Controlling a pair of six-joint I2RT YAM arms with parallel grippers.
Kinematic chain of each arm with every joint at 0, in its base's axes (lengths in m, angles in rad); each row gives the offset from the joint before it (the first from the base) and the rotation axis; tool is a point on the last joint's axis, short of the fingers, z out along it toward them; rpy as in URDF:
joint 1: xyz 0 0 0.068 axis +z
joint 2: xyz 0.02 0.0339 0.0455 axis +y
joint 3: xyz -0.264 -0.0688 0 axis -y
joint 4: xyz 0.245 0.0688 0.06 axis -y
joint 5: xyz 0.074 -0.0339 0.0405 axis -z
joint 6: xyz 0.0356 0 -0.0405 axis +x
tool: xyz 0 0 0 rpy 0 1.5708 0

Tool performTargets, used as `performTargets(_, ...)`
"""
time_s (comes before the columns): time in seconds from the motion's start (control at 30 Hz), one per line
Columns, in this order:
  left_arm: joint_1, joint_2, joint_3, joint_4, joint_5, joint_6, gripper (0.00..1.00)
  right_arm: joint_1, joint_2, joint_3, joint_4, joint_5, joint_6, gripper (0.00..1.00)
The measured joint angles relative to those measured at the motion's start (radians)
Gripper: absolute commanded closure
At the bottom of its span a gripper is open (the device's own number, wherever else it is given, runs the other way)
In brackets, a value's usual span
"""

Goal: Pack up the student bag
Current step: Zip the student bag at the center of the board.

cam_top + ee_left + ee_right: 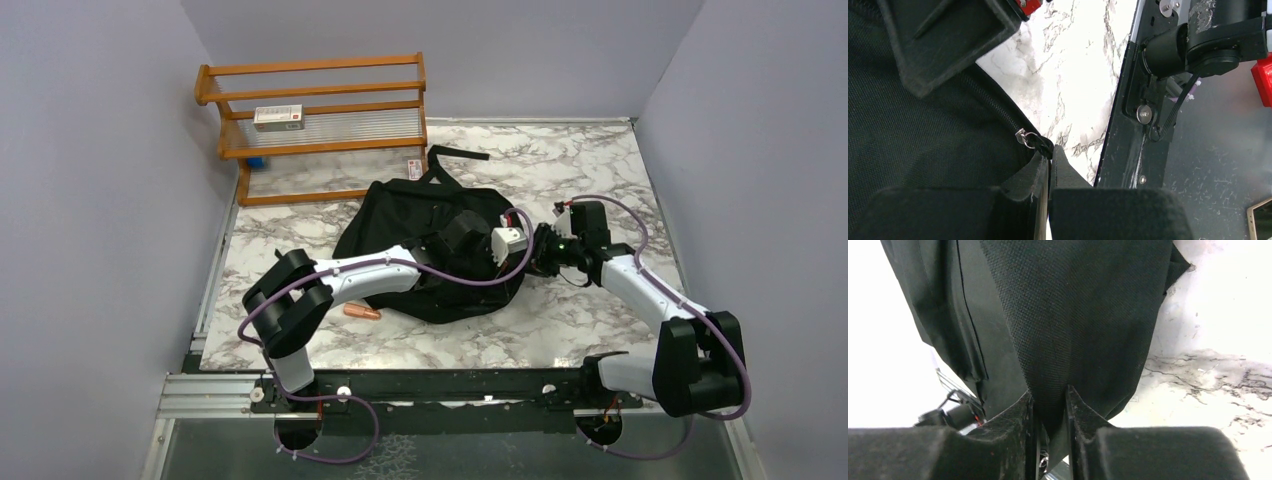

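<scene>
The student bag (392, 215) lies at the middle of the top view, on the marble surface (560, 335). The left jaws are pressed together on the zipper pull (1034, 141), at the lower centre of the left wrist view. A fold of bag fabric is pinched by the right jaws. The fold should be held taut and the pull drawn along the zipper line, so the slider is not jammed.

No text can be read; the small box (278, 117) on the wooden rack (320, 68) carries red-marked print too small to decipher.
</scene>
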Motion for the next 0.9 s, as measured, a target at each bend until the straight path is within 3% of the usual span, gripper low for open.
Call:
performTargets(0.1,0.0,0.0,0.0,-0.01,0.003,0.005,1.0,0.002,0.0,0.001,-0.002,0.025,-0.005,0.99)
performTargets(0.43,0.006,-0.026,-0.002,-0.094,0.01,0.056,1.0,0.01,-0.011,0.076,-0.043,0.143,-0.012,1.0)
performTargets(0.9,0.048,-0.195,-0.111,-0.161,-0.026,0.06,1.0,-0.004,0.02,0.16,-0.07,0.239,-0.059,0.99)
